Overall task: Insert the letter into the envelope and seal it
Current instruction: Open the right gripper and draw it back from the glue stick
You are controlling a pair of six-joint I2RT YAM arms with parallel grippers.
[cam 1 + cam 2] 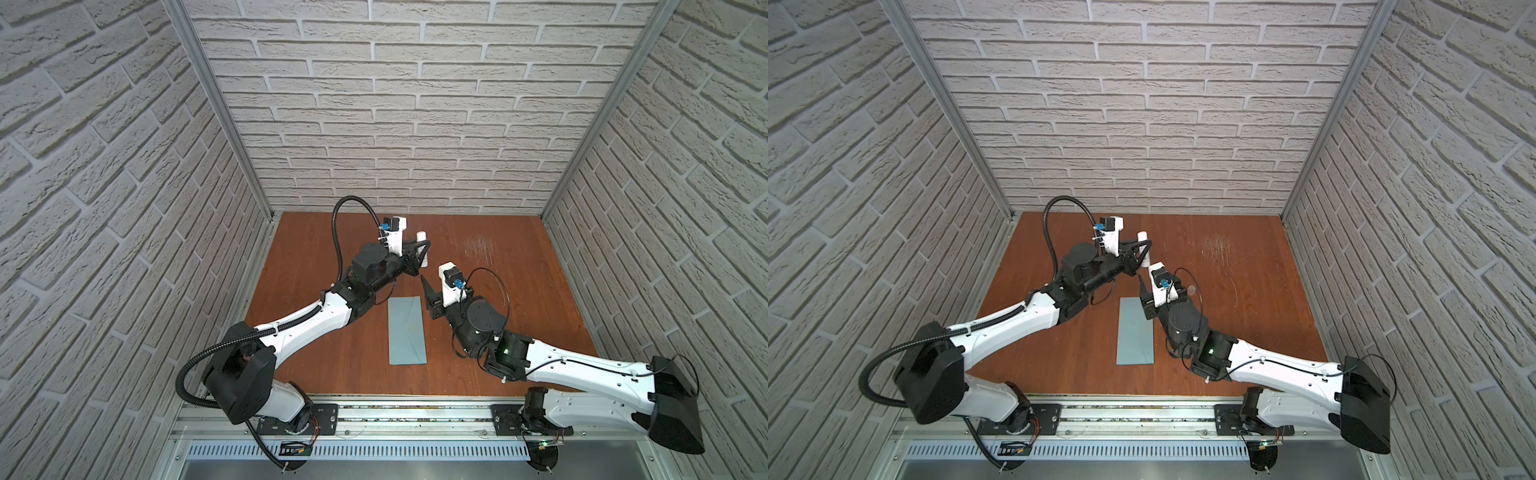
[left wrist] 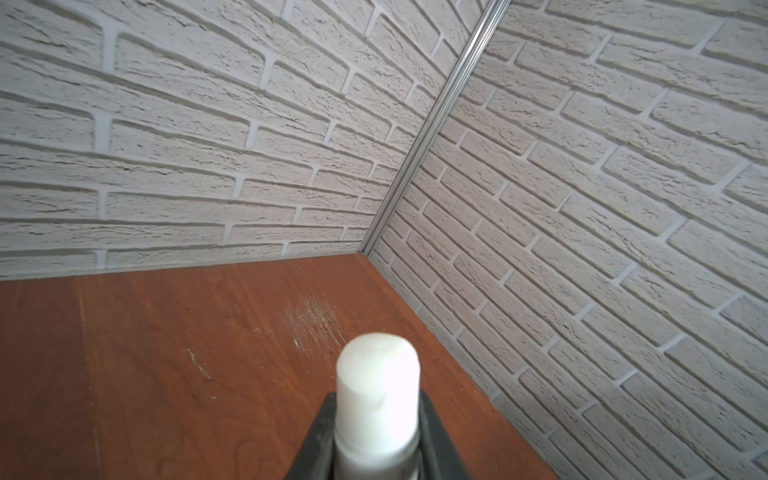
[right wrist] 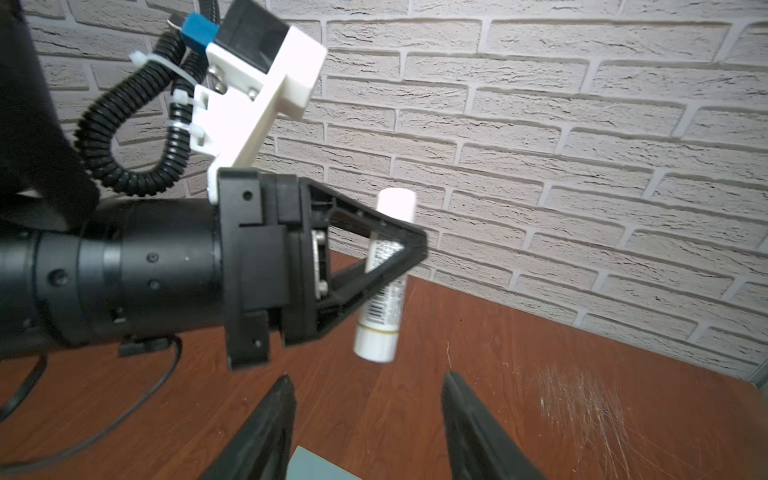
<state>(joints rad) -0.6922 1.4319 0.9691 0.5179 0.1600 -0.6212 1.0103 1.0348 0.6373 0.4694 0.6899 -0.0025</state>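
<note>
Here, the right gripper (image 3: 368,384) stands with its jaws wide apart and nothing between them. Just beneath and behind its tips lies the far end of the light blue-grey paper envelope (image 1: 407,330), flat on the brown wooden surface (image 1: 311,340) with its flap folded shut. Just ahead of that gripper, the left gripper (image 3: 409,253) is clamped on a white cylindrical stick (image 3: 380,316) (printed label, held off the surface). Beyond both grippers, bare surface runs to the brick-patterned walls (image 1: 415,124).
</note>
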